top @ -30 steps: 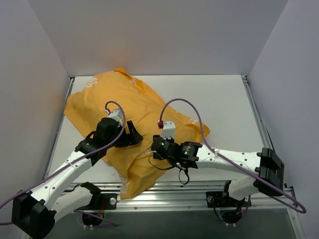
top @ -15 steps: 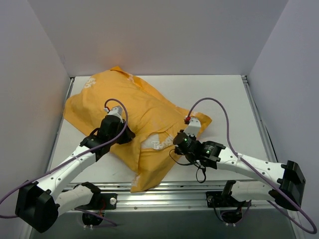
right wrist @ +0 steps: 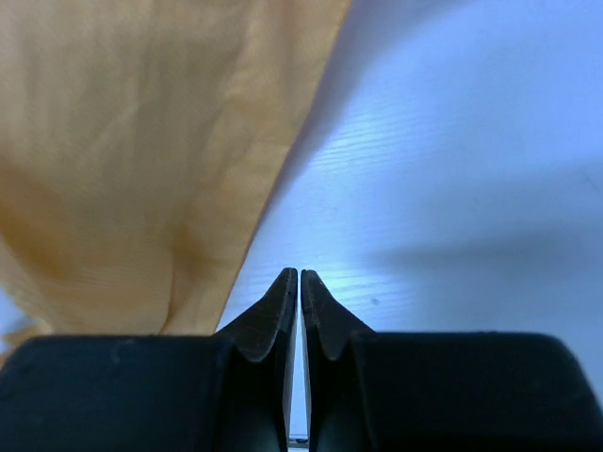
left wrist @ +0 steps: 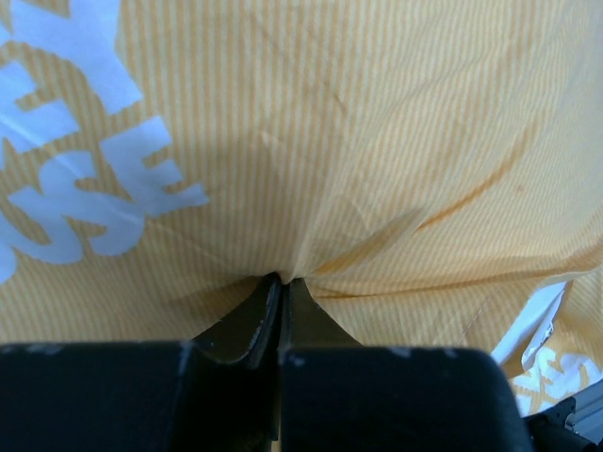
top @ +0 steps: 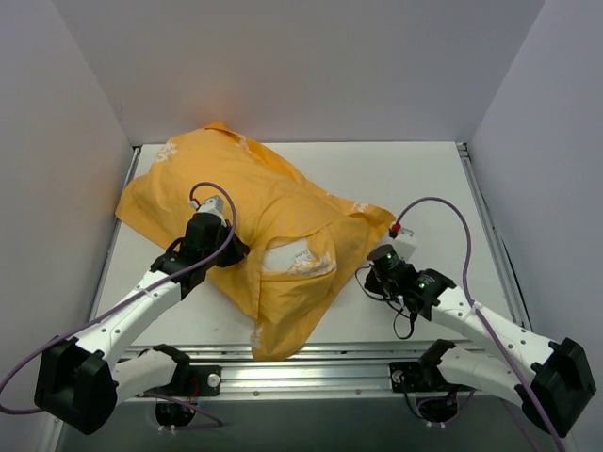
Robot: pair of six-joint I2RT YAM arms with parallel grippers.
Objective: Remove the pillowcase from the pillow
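Top external view: white matte tabletop [top: 424, 188], bare along its right side and its far right corner. Plain pale grey panels close it in on three sides: back wall [top: 301, 66], left wall [top: 57, 188] and right wall [top: 542, 141]. An aluminium rail [top: 330, 375] runs along the near edge, by the arm bases. A thinner metal strip [top: 482, 212] borders the right side. The light is even and the shadows are soft.

The pillowcase [top: 268, 212] is orange-yellow, bulky and rumpled. It lies diagonally over the left and centre of the tabletop, from the far left corner toward the near middle. Its left corner sits close to the left wall and its lower end reaches the rail. A pale printed patch shows near its middle. That patch is the white pillow, showing through the opening of the case.

The left arm [top: 132, 315] reaches onto the near-left flank of the case. Left wrist view: the left fingers [left wrist: 264, 320] are pressed together on a pinch of striped orange fabric, with creases radiating from the tips. White block lettering fills the left of that frame.

The right arm [top: 490, 325] lies over the bare surface to the right of the case, with a purple cable [top: 443, 209] looping above its wrist. Right wrist view: the right fingers [right wrist: 278, 306] are pressed together with nothing between them. Their tips are over the bare white tabletop, just beside the edge of the case, which fills the left of the frame. I cannot tell whether the cloth touches the finger. A dim shadow band crosses the surface beyond the tips.
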